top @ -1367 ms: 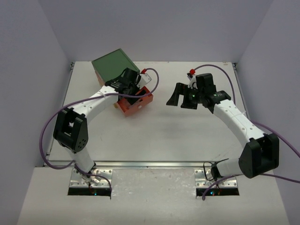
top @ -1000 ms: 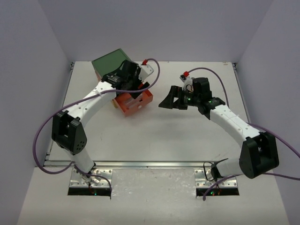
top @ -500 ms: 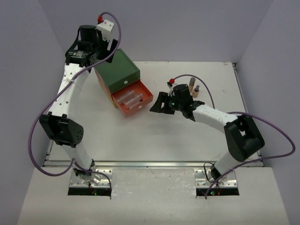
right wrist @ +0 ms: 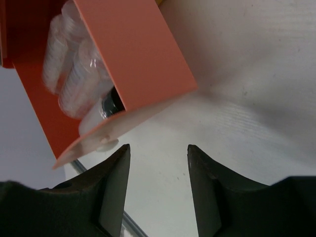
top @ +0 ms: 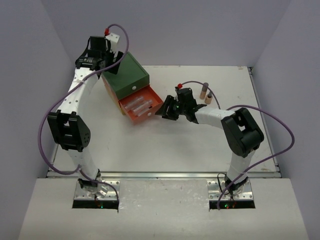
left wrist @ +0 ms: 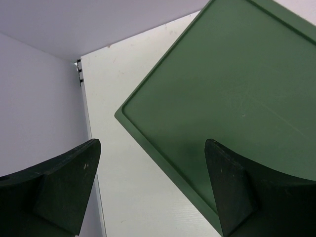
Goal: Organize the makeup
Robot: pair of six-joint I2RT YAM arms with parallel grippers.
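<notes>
The chest's orange drawer (top: 141, 108) stands pulled out, with several clear little bottles (top: 137, 104) lying in it. My right gripper (top: 163, 111) is low at the drawer's front right corner. In the right wrist view it (right wrist: 158, 148) is open, partly narrowed, with only table between the fingers. The drawer front (right wrist: 133, 54) lies just beyond the tips, the bottles (right wrist: 74, 79) behind it. My left gripper (top: 111, 61) is raised over the back left of the green chest top (left wrist: 232, 89). It (left wrist: 153, 143) is open wide and empty. Two slim tan tubes (top: 203, 91) stand behind the right arm.
The green-topped chest (top: 125, 74) sits at the back left of the white table (top: 165, 145), close to the left wall. The right arm lies low across the middle of the table. A metal rail (top: 165, 175) runs along the near edge.
My left arm has lifted away from the drawer to above the chest's back corner. My right gripper has moved left to the drawer front, and its jaws have narrowed.
</notes>
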